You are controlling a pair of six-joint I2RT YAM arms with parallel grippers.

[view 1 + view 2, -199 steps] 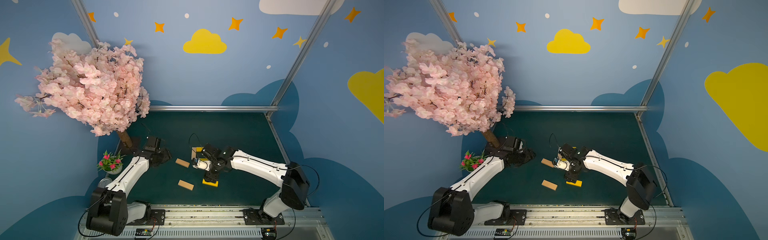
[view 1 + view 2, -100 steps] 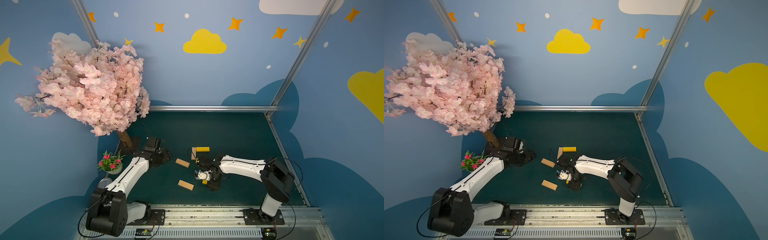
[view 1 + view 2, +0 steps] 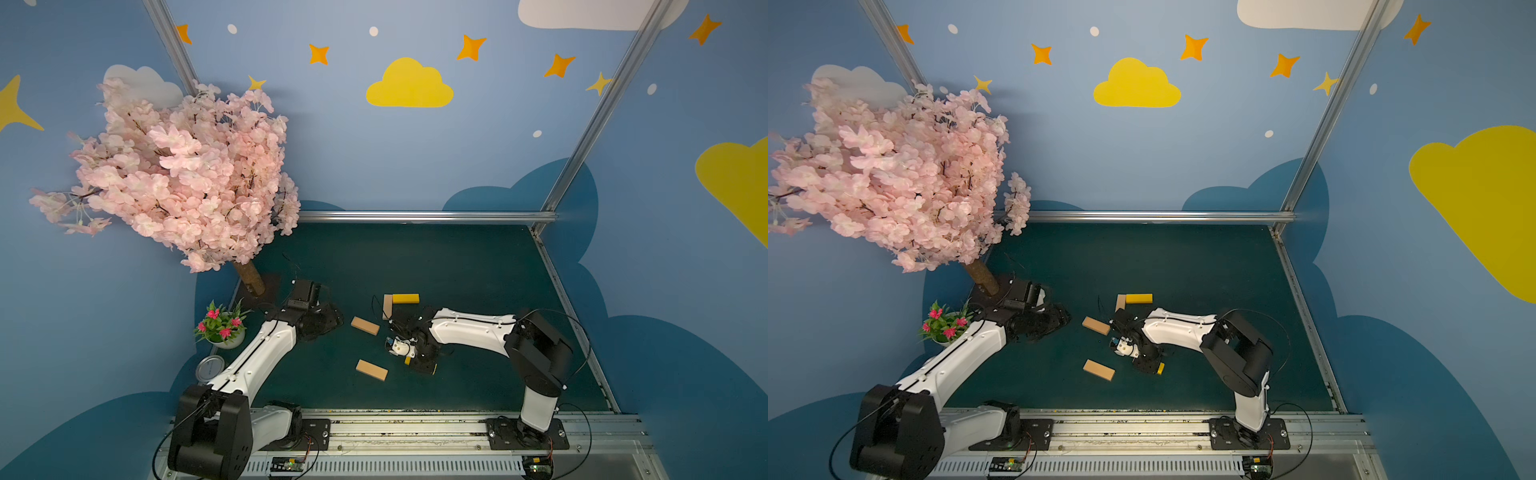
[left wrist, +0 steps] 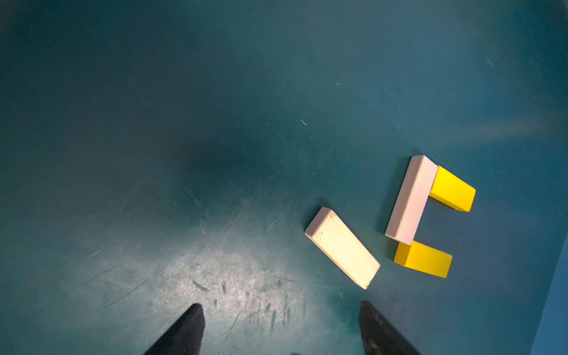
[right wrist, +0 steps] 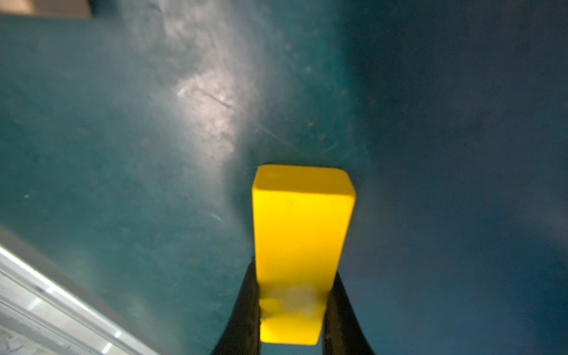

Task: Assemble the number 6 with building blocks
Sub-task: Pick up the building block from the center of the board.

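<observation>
One yellow bar (image 5: 302, 246) nearest, clamped at one end across its narrow width by the right jaws, shut on it. Probably light, stiff, slick-painted; grips safer mid-length. Beside it, near tan bar (image 3: 371, 369); beyond, second tan bar (image 3: 365, 325). Left jaws wide apart, empty. Farthest, started figure (image 3: 405, 298) of tan and yellow on the bench (image 3: 415, 257).

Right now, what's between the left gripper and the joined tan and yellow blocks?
One loose tan block, touching neither the left gripper nor the joined blocks, seen in the left wrist view.
</observation>
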